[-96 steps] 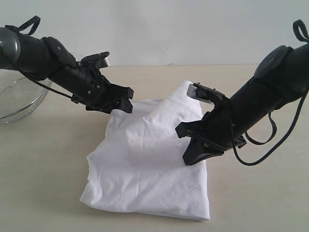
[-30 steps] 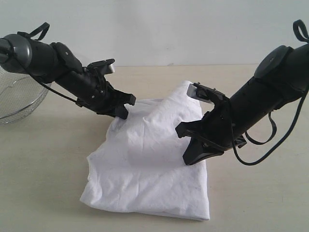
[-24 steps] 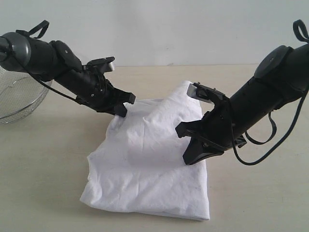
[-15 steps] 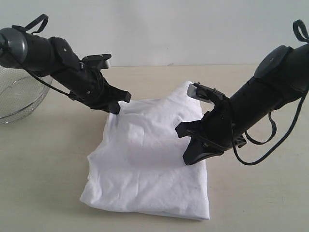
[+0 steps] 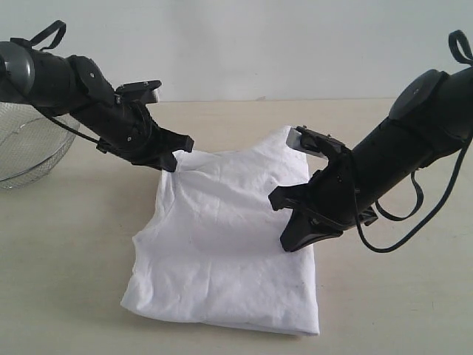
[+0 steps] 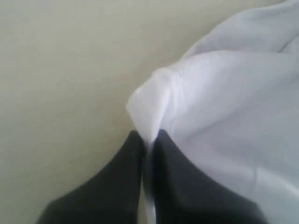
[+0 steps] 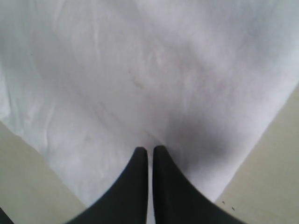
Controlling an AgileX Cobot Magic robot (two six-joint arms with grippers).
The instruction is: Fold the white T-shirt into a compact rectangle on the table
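Black left gripper (image 6: 147, 140) was clamped tight on the far left corner of the shirt (image 5: 222, 251), with cloth visibly pinched between its fingers. Right gripper (image 7: 150, 151) was closed too, tips hovering a little above the shirt near its right edge; no cloth was visibly caught there.

Shirt lay mid-table (image 5: 66, 259), plain side up, folded roughly into a rumpled, lopsided rectangle. Near edge was puffy and the far right corner peaked up behind the right arm. Wire basket (image 5: 29, 148) sat far left, apart from the shirt, close behind the left arm.

Likely risks:
- Left grip looked like a small bite of cloth, so a quick pull could slip it free.
- If it held only the top layer, lifting would peel the fold open rather than carry the stack.
- Right gripper coming down while the left pulled could drag or skew the bundle.
- Left arm swinging back could clip the basket.
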